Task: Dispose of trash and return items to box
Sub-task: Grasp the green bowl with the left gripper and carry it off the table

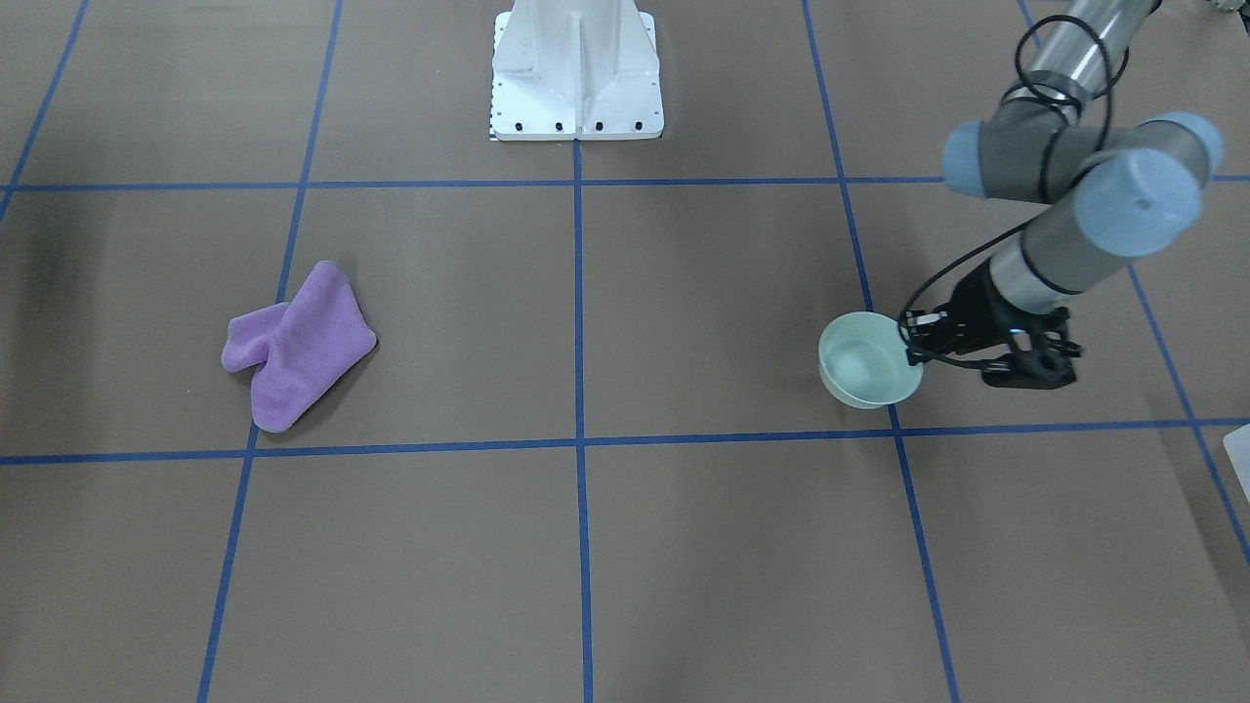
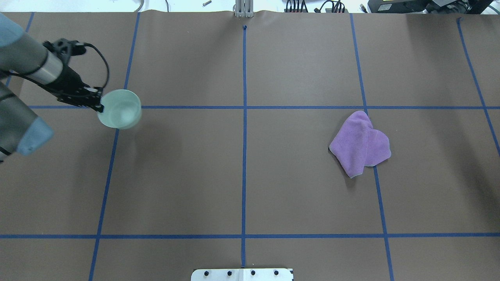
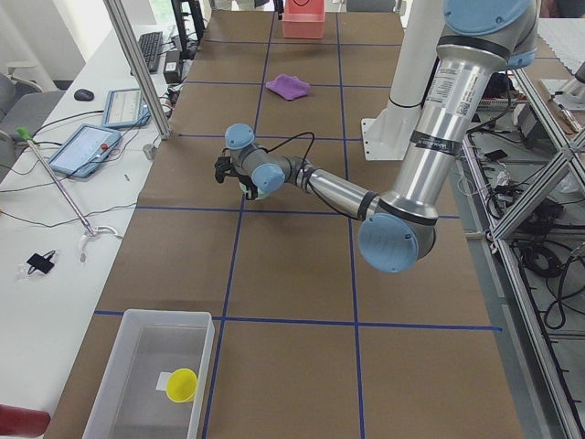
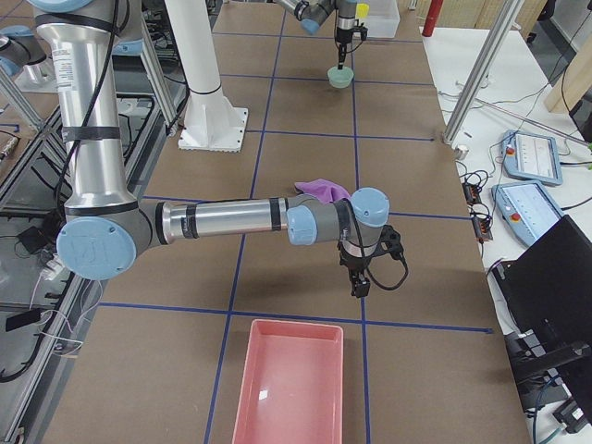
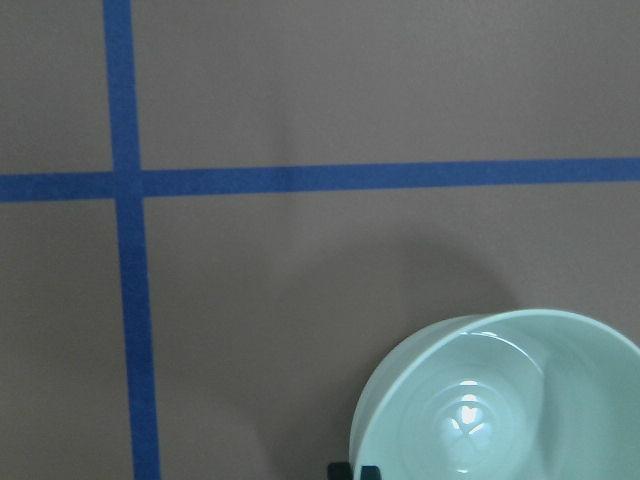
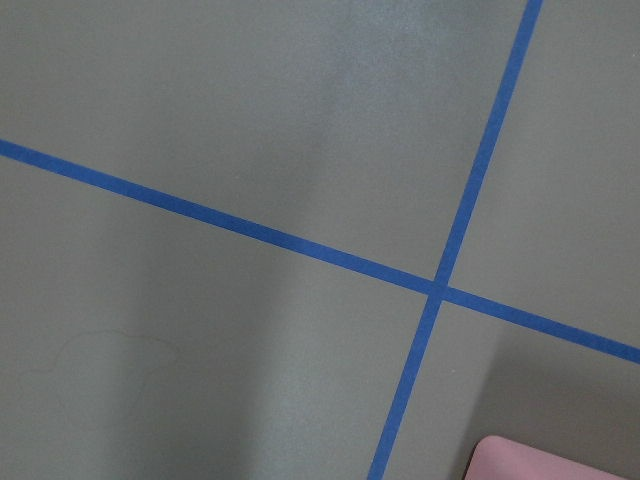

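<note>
Exterior front-facing shows the left gripper (image 1: 918,344) with its fingers pinching the rim of the mint-green bowl (image 1: 864,366), near a blue tape crossing on the table (image 1: 684,547). The purple cloth (image 1: 293,347) lies crumpled well apart, on the opposite side of the table.

Overhead exterior shows the same pinch on the bowl's rim. A soft shadow falls beside the bowl and not under it, so I judge it to be lifted clear of the table.

Exterior left shows the box (image 3: 137,361) at the near end of the table, with the yellow cup (image 3: 182,385) already inside; that item looks done. The bowl is well apart from the box, so it has yet to be carried there.

Exterior right shows the right gripper (image 4: 359,282) pointing down near a pink tray (image 4: 287,388), which has nothing in it. Whether its fingers are spread or pressed together I cannot tell.

Left wrist-mounted shows the bowl's rim and hollow at the lower edge.

Right wrist-mounted shows only tape lines and a pink corner, no fingers.

By my reckoning, the cup is returned, the bowl is midway and the cloth is not yet dealt with.
</note>
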Robot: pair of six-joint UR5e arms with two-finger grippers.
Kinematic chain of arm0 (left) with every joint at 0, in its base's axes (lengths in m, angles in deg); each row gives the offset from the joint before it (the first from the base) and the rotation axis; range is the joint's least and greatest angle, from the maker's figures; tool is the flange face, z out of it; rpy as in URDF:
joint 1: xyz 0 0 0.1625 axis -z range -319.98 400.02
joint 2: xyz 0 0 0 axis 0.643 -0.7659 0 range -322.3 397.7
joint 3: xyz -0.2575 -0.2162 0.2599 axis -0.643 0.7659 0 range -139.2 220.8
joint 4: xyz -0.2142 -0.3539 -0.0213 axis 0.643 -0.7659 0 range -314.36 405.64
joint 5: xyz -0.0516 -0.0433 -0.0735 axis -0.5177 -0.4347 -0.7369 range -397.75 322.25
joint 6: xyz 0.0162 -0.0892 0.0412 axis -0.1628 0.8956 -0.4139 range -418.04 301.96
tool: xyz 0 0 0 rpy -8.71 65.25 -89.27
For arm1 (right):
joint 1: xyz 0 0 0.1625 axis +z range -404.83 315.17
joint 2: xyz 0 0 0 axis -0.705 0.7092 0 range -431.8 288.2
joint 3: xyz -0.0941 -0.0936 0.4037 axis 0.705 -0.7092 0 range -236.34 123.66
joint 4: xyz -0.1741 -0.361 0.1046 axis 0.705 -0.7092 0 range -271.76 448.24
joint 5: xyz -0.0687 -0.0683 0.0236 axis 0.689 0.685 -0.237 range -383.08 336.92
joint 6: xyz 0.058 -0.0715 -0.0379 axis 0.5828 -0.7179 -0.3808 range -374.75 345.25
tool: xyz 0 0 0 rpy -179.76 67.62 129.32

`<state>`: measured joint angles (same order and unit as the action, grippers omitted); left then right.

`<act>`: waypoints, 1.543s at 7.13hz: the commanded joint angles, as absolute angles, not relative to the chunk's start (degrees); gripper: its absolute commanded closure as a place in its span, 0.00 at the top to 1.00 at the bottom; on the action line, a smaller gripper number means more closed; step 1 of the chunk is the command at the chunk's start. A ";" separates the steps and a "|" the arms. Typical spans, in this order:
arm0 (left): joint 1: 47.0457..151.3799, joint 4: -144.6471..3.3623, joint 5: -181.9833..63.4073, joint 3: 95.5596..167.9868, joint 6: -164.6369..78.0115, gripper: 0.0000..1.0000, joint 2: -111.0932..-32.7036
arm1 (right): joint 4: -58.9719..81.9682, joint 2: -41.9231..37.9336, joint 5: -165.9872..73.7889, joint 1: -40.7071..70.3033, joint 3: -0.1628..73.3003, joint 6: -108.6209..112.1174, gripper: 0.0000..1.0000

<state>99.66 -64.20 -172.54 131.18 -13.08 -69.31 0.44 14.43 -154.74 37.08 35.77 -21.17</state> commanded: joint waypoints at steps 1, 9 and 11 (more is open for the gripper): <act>115.88 -58.47 -176.27 120.95 -42.92 0.00 -67.06 | 0.44 14.42 -154.74 37.08 35.95 -21.17 1.00; 135.47 -68.67 -177.24 71.96 -48.97 0.00 -87.01 | 0.44 13.98 -154.56 36.47 35.33 -21.17 1.00; 135.47 -70.19 -175.13 71.48 -37.71 0.00 -87.11 | 0.44 14.07 -154.56 36.38 35.33 -21.17 1.00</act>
